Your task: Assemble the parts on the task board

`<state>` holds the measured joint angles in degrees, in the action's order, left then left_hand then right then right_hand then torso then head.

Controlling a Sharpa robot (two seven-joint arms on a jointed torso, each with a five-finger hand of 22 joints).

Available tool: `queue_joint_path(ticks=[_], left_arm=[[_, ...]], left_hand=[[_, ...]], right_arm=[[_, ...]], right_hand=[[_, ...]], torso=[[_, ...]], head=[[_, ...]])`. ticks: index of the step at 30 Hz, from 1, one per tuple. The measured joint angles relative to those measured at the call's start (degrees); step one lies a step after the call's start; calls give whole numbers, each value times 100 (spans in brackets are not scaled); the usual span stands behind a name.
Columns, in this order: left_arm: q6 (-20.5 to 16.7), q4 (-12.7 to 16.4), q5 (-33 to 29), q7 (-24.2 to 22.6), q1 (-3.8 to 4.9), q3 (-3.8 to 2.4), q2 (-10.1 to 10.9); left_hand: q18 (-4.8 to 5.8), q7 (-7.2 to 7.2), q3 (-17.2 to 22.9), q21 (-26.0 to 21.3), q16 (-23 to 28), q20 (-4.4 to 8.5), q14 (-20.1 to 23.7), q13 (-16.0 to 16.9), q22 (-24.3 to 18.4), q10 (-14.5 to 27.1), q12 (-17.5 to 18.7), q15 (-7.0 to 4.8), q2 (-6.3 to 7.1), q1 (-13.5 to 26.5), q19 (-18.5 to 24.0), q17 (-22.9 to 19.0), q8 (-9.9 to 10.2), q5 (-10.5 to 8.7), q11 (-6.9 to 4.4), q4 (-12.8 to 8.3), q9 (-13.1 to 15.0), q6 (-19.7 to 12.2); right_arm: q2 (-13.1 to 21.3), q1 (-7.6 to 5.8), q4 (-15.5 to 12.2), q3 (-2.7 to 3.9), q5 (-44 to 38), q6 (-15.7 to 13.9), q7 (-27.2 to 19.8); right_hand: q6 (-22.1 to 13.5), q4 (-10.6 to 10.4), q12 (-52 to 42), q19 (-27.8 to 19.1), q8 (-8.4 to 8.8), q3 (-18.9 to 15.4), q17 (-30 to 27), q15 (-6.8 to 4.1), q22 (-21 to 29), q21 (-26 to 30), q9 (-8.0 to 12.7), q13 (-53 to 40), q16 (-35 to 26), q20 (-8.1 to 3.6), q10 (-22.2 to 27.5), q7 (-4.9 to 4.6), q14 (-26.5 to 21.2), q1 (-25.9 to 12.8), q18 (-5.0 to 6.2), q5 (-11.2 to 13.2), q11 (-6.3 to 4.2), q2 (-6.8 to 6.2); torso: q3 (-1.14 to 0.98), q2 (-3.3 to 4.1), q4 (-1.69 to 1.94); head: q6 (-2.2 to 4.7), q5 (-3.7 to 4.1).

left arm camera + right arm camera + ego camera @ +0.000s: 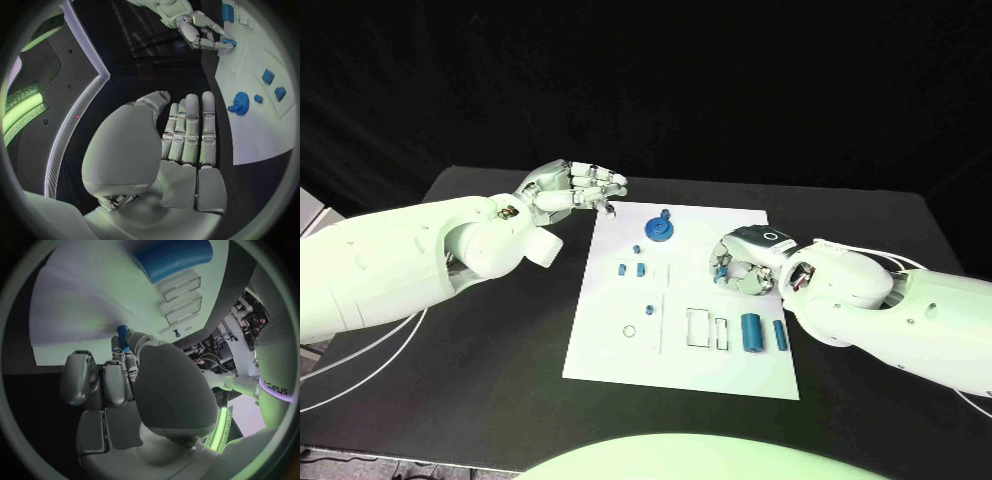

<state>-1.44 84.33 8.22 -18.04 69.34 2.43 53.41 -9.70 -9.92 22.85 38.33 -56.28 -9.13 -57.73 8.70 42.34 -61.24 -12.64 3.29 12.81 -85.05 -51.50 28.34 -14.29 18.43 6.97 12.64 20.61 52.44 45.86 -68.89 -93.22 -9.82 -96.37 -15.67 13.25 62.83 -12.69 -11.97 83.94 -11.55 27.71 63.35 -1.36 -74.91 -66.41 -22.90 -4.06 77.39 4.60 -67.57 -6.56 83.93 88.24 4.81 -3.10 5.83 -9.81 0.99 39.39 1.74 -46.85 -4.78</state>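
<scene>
Two robot hands were at the white flat task board [678, 345] on the black bench [488, 330]. The right robot hand [744, 262] sat low over the board's right-middle area, fingertips pinching a small blue peg-like part [122, 333] above the board. The left robot hand [571, 186] hovered off the board's far-left corner, fingers straight and side by side, holding nothing. A blue toothed gear part [659, 229] stood at the board's far end; two blue cylinder parts [764, 332] lay near its right edge.

Judgement: seating step. Keep the peg upright, lower it straight, release only once seated. The socket itself was hidden under the fingers.
</scene>
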Motion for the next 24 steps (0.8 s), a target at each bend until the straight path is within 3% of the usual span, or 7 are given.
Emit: queue_joint_path(ticks=[8, 18, 24], left_arm=[[4, -13, 0, 3, -1, 0, -3], [8, -31, 0, 4, -1, 0, -27], [11, -38, 0, 5, -1, 0, -51]], left_hand=[[0, 0, 0, 0, 0, 0, 0, -5, 0, 0, 0, 0, 0, 0, 0, -1, 0, 0, 0, 0, 0, 0], [0, 0, 0, 0, 0, 0, 0, -5, 4, 0, 0, 0, 0, 0, 0, -1, 0, 0, 0, 0, 1, 0], [-1, 0, 0, 0, 0, 0, 0, -4, 4, 0, 0, 0, 0, 0, 0, -1, 0, 0, 0, 0, 1, 0]], right_arm=[[114, -4, -207, 7, -62, -270, 2], [391, -267, -930, 102, -60, -461, 18], [195, -286, -1182, 114, -13, -506, 19]], right_hand=[[-9, 7, -45, 3, -42, 7, 13, -20, 0, -71, -45, 0, 23, -34, -43, -8, 21, 0, 0, 15, 44, 0], [-11, 8, -45, -3, -64, 7, 26, -20, -4, -93, -64, 0, 23, -40, -43, -10, 21, 0, 0, 26, 44, 0], [-11, 8, -44, -4, -64, 7, 25, -19, -4, -93, -70, 0, 22, -40, -43, -10, 21, 0, 0, 37, 44, 0]], torso=[[3, -7, 1], [9, -11, -4], [8, -11, -6]], head=[[-1, -17], [3, -43], [-4, -77]])
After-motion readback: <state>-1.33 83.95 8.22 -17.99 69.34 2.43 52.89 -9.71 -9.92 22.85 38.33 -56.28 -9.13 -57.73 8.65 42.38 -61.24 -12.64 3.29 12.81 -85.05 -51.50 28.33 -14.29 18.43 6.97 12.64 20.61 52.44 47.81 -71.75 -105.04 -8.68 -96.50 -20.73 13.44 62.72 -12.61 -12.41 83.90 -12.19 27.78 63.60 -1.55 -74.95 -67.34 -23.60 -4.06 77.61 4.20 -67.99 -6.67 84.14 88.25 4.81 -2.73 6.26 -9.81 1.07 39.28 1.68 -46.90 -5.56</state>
